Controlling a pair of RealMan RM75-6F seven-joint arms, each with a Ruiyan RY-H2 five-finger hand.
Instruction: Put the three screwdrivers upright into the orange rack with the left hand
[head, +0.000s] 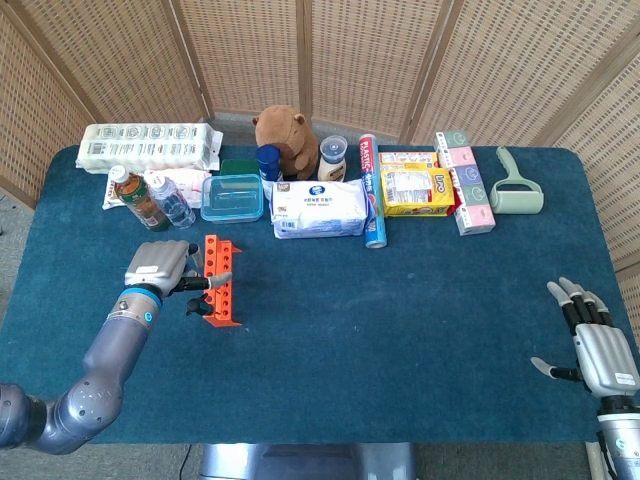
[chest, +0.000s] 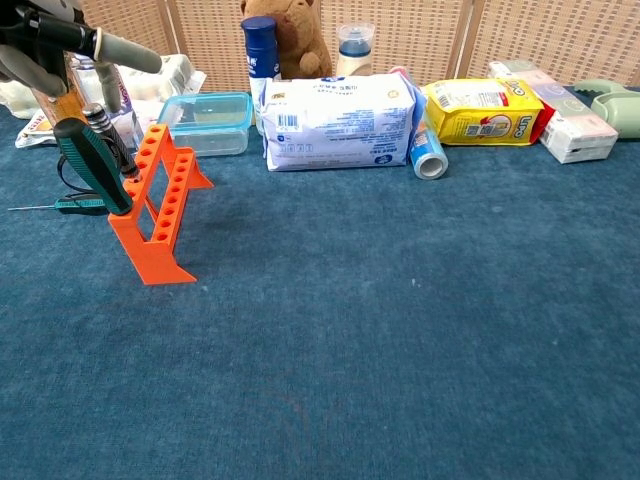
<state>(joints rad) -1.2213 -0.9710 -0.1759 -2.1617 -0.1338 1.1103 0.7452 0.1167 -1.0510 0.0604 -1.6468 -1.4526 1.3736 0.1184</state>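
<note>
Clearly rigid and fairly light, with hard plastic grips and thin steel shafts. Sits at centre left of the head view: orange rack (chest: 157, 205) on the blue tabletop (chest: 400, 320), with the green-handled screwdriver (chest: 92, 162) leaning in a front hole and a black-handled screwdriver (chest: 108, 133) behind it, partly hidden. Lies flat at the left edge of the chest view: thin third screwdriver (chest: 62, 205). Hovers above the rack, fingers curled: left hand (chest: 60, 45); cannot tell whether gripping anything. Rests spread and empty at lower right: right hand (head: 592, 345). Best pinched mid-handle; likely slippery along the shaft.
</note>
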